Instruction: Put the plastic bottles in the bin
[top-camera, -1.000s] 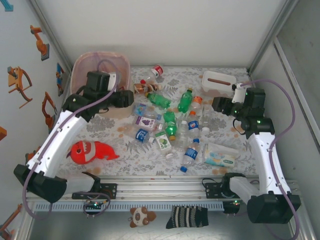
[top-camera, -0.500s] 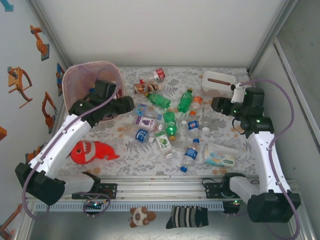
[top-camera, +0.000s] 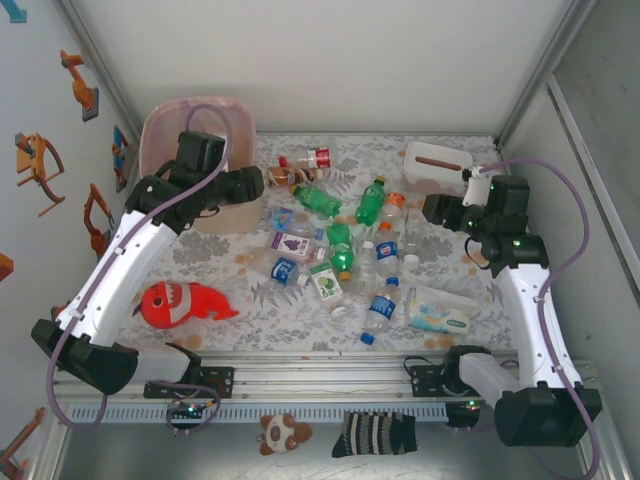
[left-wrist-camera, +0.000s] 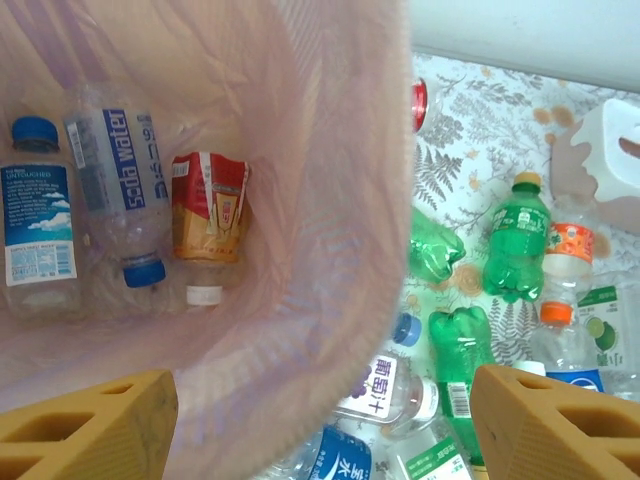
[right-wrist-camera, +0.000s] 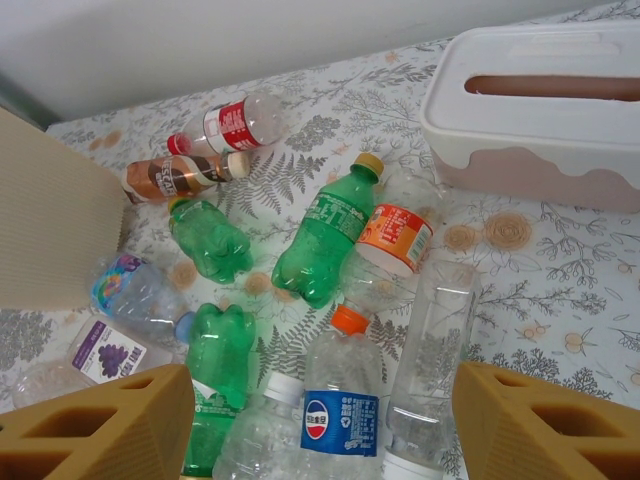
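Note:
The pale pink bin (top-camera: 196, 106) stands at the table's back left. My left gripper (top-camera: 247, 186) hovers at its right side, open and empty; in the left wrist view the bin's wall (left-wrist-camera: 330, 200) runs between the fingers of that gripper (left-wrist-camera: 320, 430). Inside the bin lie a blue-labelled bottle (left-wrist-camera: 40, 220), a soda-water bottle (left-wrist-camera: 115, 190) and a red-labelled one (left-wrist-camera: 210, 205). Many plastic bottles (top-camera: 340, 245) are strewn over the table's middle. My right gripper (top-camera: 436, 210) is open above a clear blue-labelled bottle (right-wrist-camera: 345, 410); beside it lie a green bottle (right-wrist-camera: 330, 235) and a bare clear bottle (right-wrist-camera: 435, 340).
A red plush fish (top-camera: 180, 303) lies front left. A white tissue box (top-camera: 435, 165) stands back right, close to the right gripper. A flat wipes pack (top-camera: 438, 312) lies front right. A striped sock (top-camera: 375, 433) and a small toy (top-camera: 283, 432) lie beyond the front rail.
The left arm moved toward the front and slightly right, then came back up beside the bin; the bin shifted left and returned. The left jaws spread a little wider. The right arm stayed still.

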